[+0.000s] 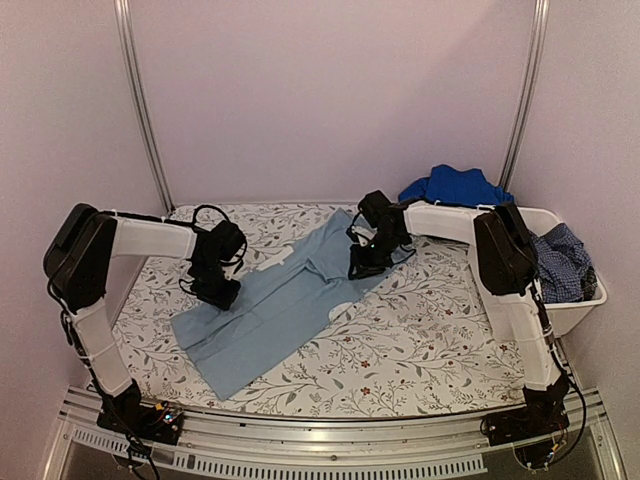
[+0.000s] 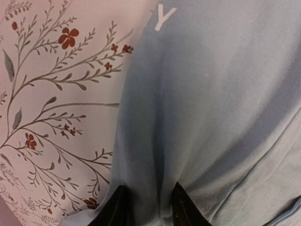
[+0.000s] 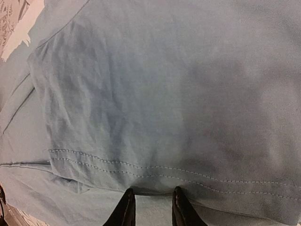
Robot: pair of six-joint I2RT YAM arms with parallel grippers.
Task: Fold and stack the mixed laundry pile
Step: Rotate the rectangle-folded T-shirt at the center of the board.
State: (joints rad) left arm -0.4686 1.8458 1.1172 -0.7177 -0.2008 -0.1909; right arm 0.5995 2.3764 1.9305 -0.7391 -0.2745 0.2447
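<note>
The table (image 1: pixel 420 350), under a white cover printed with leaves and small red flowers, is carrying the whole scene. The pale blue garment (image 1: pixel 270 320), the largest piece of the laundry, is lying spread across the middle of the table, running diagonally from the far centre towards the near left. A white tub (image 1: pixel 575 310) is sitting at the right edge of the table, beside the right arm. The royal blue garment (image 1: pixel 455 187) is lying heaped at the tub's far end and over its rim. How much of it is resting inside cannot be told. The dark blue small-check garment (image 1: pixel 562 262) is lying bunched inside the tub, nearer the front. The left pincer (image 1: pixel 222 295) is pressing down on the left edge of the pale blue garment (image 2: pixel 211 117). In the wrist view the left pincer (image 2: pixel 150 207) is clamping a raised ridge of that cloth, with creases fanning out from its tips. The right pincer (image 1: pixel 362 268) is touching the garment's far right edge. Seen from the wrist, the right pincer (image 3: pixel 153 207) is showing a narrow gap just short of a stitched hem of the pale blue garment (image 3: pixel 164 84), and whether it is gripping cannot be told. A small white letter (image 2: pixel 164 18) is showing on the cloth near the table cover.
</note>
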